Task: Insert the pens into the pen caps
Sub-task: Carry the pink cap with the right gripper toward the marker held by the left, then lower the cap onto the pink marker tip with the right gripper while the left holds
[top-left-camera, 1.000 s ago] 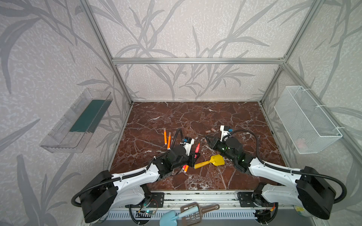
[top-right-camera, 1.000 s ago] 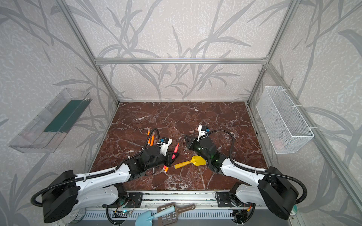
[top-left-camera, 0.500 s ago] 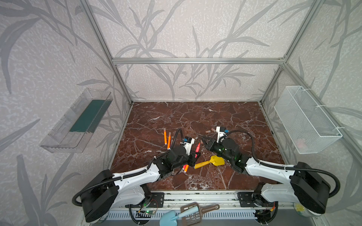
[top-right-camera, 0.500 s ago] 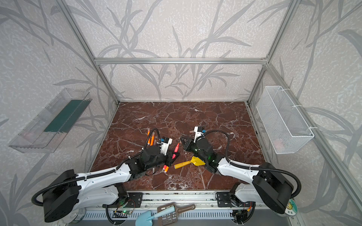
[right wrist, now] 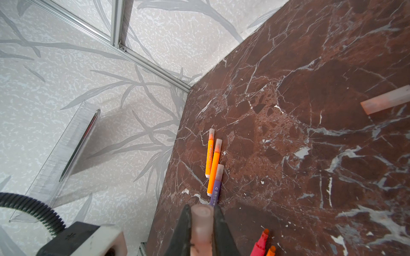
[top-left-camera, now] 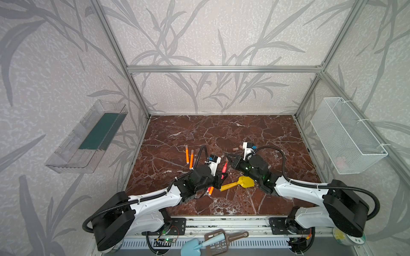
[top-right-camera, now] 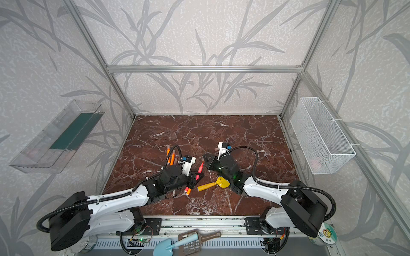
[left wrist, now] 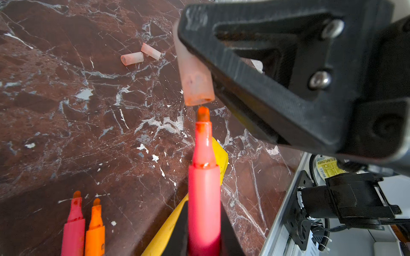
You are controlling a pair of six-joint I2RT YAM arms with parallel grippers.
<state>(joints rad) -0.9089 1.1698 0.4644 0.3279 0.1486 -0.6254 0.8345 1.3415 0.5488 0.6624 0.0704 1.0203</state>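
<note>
Above the middle of the worktop [top-left-camera: 221,133], the left pincer [left wrist: 204,223] is clamped on the barrel of a pinkish-red pen [left wrist: 204,177]. The right pincer [right wrist: 202,221] is clamped on a pale translucent pen cap [left wrist: 195,73]. In the left wrist view the pen's felt tip sits just short of the cap's open mouth, not yet inside.

Both pieces look light, stiff and smooth, so either may twist or slide in its grip under a push. The hold on the barrel, well behind the neck, seems sound. The cap looks thin-walled and would probably squash out of round if squeezed near its mouth — its closed half is the better place to hold. The soft tip would likely smear or bend on the rim if it arrives off-centre. Two spare caps [left wrist: 132,58] lie loose on the worktop beyond.
</note>
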